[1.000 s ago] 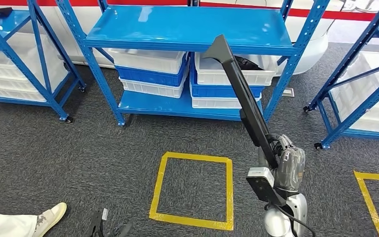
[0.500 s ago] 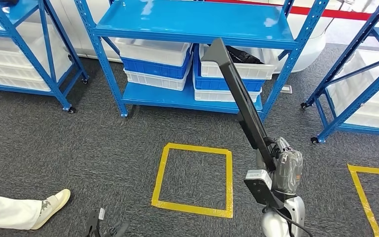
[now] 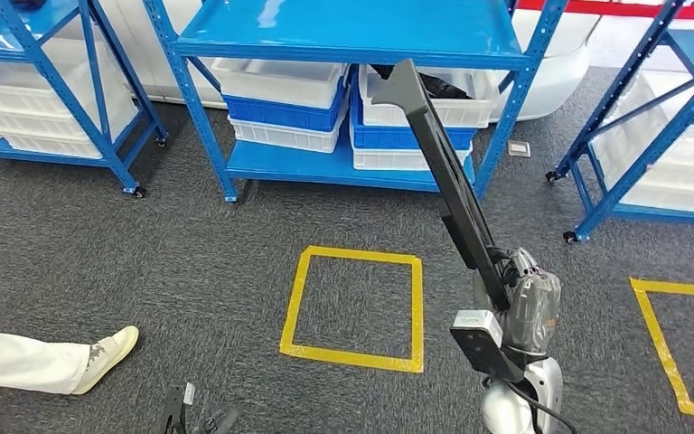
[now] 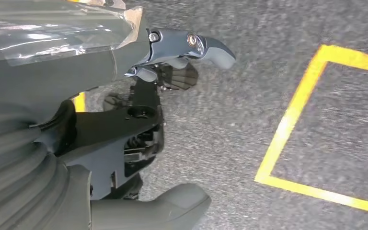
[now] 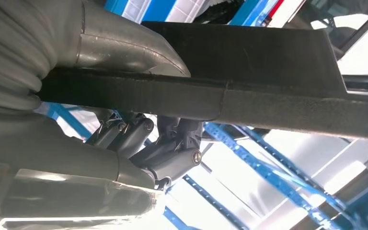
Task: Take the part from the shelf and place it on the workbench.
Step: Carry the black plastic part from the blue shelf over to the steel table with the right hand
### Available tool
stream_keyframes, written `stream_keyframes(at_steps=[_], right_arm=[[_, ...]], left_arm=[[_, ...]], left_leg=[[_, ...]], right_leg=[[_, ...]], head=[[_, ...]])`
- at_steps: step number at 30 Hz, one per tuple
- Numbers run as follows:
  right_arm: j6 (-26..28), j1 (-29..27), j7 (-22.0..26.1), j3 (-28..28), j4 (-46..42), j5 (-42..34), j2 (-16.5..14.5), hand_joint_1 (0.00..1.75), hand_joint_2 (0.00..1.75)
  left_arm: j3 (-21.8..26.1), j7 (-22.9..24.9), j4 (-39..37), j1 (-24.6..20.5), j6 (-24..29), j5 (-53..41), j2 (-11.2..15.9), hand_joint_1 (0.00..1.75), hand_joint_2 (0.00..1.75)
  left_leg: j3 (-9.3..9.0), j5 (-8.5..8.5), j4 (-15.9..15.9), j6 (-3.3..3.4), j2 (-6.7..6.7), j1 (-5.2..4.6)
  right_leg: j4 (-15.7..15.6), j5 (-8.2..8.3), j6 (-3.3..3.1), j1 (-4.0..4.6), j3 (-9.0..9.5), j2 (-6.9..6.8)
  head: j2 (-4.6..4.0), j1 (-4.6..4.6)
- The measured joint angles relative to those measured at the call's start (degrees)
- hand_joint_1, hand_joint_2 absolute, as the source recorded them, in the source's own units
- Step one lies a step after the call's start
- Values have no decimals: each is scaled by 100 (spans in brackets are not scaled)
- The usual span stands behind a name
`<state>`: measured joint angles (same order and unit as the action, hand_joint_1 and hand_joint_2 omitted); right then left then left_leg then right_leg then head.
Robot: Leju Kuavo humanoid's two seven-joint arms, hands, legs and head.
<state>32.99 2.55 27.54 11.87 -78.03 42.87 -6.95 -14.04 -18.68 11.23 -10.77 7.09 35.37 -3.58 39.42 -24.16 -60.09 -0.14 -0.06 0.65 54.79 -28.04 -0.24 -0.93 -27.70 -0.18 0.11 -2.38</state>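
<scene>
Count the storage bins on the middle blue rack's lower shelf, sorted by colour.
White bins: 4
Blue bins: 2
Total: 6

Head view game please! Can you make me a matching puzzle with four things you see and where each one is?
Things:
1. long black part
2. yellow tape square
3. white and blue bins
4. person's shoe

Places:
A. on the blue shelf's lower level
B. on the carpet, lower left
C. held in the right hand
D. stuck on the floor, middle

Pairs: 1-C, 2-D, 3-A, 4-B
</scene>
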Motion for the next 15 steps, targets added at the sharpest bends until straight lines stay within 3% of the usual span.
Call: stream_keyframes(at_steps=[2, 3, 4, 5, 6, 8, 9, 10, 13, 15], right_arm=[[-2, -5, 2, -7, -1, -1, -12, 175, 175], [-3, -9, 2, -9, 0, -1, -13, 175, 175], [-3, -14, 2, -13, 1, 0, -13, 175, 175], [-3, -20, 2, -17, 1, 0, -13, 175, 175], [-3, -23, 2, -21, 1, 0, -13, 175, 175], [-3, -27, 2, -28, -4, 0, -17, 175, 175], [-3, -27, 3, -30, -8, 1, -20, 175, 175], [-3, -26, 4, -31, -12, 1, -25, 175, 175], [-3, -28, 9, -32, -22, 1, -33, 175, 175], [-3, -27, 9, -33, -31, 0, -29, 175, 175]], left_arm=[[2, -1, 0, 6, 2, 4, -1, 0, 175], [3, -1, 0, 7, 2, 6, -1, 0, 175], [3, -1, 0, 8, 2, 7, 1, 0, 175], [4, -1, 0, 8, 2, 8, 2, 0, 175], [4, -1, 0, 7, 2, 10, 3, 0, 175], [5, -2, 1, -4, 2, 13, 5, 0, 175], [5, -3, 1, -8, 2, 13, 5, 0, 175], [5, -5, 1, -9, 2, 13, 5, 0, 175], [6, -10, 0, -7, 2, 14, -1, 0, 175], [10, -10, 0, -14, 2, 15, -5, 0, 175]], left_leg=[[199, -576, -743, -51, -6, 8], [255, -713, -1080, -68, -6, 10], [229, -717, -1258, -73, -6, 10], [95, -624, -1227, -69, -6, 10], [-151, -490, -971, -55, -6, 10], [-752, -394, -157, -3, -12, 2], [-945, -404, 131, 32, -16, -11], [-1037, -437, 294, 67, -19, -30], [-993, -329, 372, 196, -3, -47], [-901, -195, 417, 288, 18, -24]], right_leg=[[13, 135, -34, 13, -141, -5], [25, 197, -31, 18, -226, -6], [45, 250, -21, 22, -310, -6], [72, 293, -7, 23, -393, -5], [105, 328, 8, 23, -467, -4], [176, 378, 51, 32, -581, -2], [197, 405, 84, 40, -612, -3], [208, 434, 125, 44, -632, -5], [228, 484, 237, 44, -681, -3], [538, 202, 217, 42, -831, 6]], head=[[0, -27], [0, -29], [0, -29], [0, -31], [0, -30], [0, -31], [0, -24], [0, -23], [0, -25], [0, -5]])
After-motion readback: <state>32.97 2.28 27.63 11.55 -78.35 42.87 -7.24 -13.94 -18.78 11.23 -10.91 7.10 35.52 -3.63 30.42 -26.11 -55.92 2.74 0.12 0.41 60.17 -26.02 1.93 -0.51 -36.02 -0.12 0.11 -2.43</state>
